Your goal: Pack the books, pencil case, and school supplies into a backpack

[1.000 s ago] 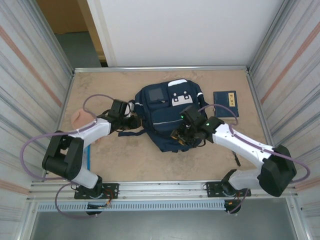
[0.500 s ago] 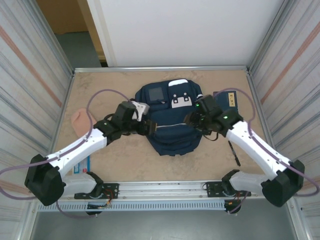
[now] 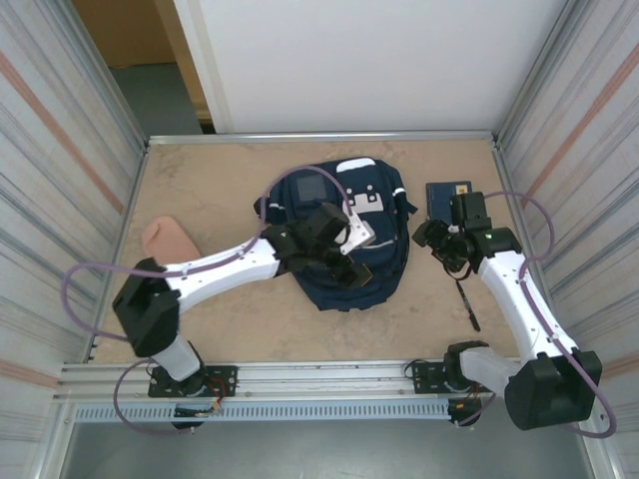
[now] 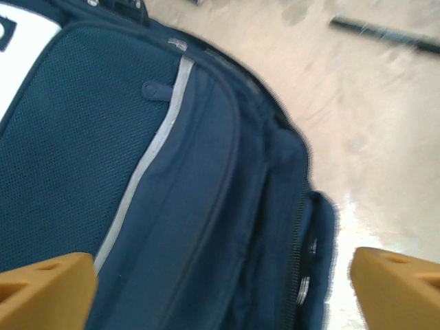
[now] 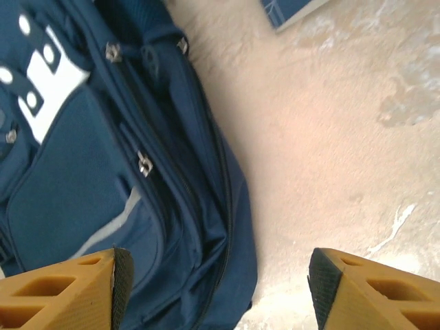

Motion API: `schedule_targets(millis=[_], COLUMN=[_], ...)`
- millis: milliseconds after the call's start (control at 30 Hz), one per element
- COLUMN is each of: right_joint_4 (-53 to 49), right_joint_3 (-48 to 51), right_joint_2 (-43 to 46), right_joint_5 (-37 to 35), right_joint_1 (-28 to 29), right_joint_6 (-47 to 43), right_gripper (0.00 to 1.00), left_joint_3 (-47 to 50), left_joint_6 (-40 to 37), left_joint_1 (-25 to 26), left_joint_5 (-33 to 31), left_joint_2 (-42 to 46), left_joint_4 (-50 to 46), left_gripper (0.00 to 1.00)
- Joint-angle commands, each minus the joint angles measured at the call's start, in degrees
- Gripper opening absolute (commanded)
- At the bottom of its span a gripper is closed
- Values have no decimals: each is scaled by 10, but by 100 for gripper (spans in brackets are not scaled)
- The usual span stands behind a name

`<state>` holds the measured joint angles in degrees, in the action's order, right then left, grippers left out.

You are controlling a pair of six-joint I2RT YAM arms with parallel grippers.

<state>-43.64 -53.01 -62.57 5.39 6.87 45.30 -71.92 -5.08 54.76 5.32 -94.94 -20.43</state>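
Left end effector point(image 4: 223, 292) wide open over backpack point(image 4: 103, 172), right end effector point(image 5: 213, 289) spread empty beside it, book point(image 3: 451, 203) nearby

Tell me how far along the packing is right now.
Done: nothing looks packed. The book, pink lump and pen all lie on the table outside the backpack. In hand: nothing; the left gripper hangs open over the backpack, the right gripper open beside it, near the book. Left: unzip it if needed, which I cannot tell, then load everything.
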Motion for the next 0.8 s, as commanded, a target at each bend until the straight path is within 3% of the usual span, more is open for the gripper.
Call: schedule_targets(millis=[0,367,500,600,767], right_joint_4=[37,78,78,67,59], right_joint_3=[10,32,36,35,33], right_joint_2=[-10,-38,-36,-34,-37], right_joint_5=[11,59,75,73,97], right_joint_1=[-35,-43,-44,-45,-48], right_joint_6=[-3,17,9,-3,-21], right_gripper=[69,69,69,69,69], left_joint_3=[-24,-111,-143,-170,-168], left_joint_6=[-76,-85,-68,-73,-77], left_joint_1=[9,10,7,6,0], left_joint_5=[-34,-99,-142,-156,-90], left_joint_2=[-40,-152,-185,-212,-217], left_joint_4=[-32,-85,-99,-122,-125], left_gripper=[99,97,86,73,58])
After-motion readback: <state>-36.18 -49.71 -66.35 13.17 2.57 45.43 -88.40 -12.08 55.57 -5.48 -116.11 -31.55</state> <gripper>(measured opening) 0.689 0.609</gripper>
